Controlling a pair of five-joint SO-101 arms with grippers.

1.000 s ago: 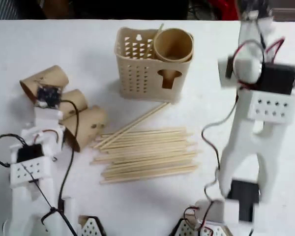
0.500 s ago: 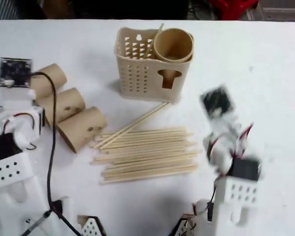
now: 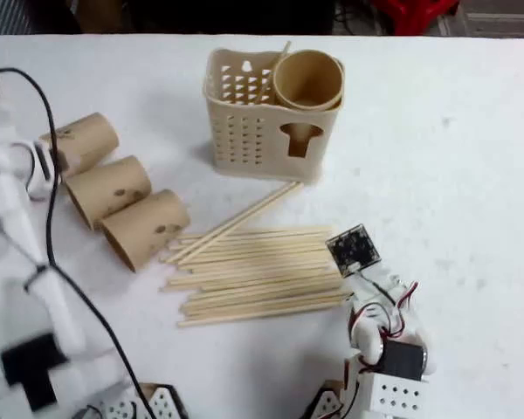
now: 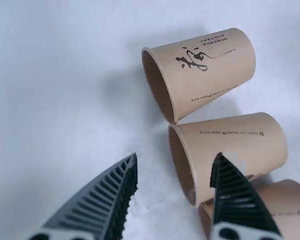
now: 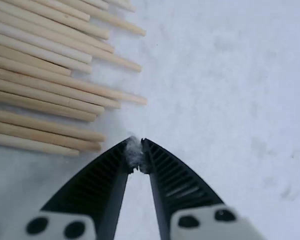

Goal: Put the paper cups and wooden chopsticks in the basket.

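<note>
Three brown paper cups (image 3: 109, 188) lie sideways on white table (image 3: 437, 131), mouths facing left gripper (image 4: 176, 160), spread wide, likely to fit one. Right gripper (image 5: 135, 145) pinched shut beside pale wooden chopsticks (image 3: 258, 271) (fourth cup (image 3: 307, 78) sits in beige plastic basket (image 3: 244, 131)).

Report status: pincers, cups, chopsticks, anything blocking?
Left pincer open by three cups lying on their sides. Right pincer shut, empty, beside the chopsticks. One cup in the basket. Nothing blocking.
</note>
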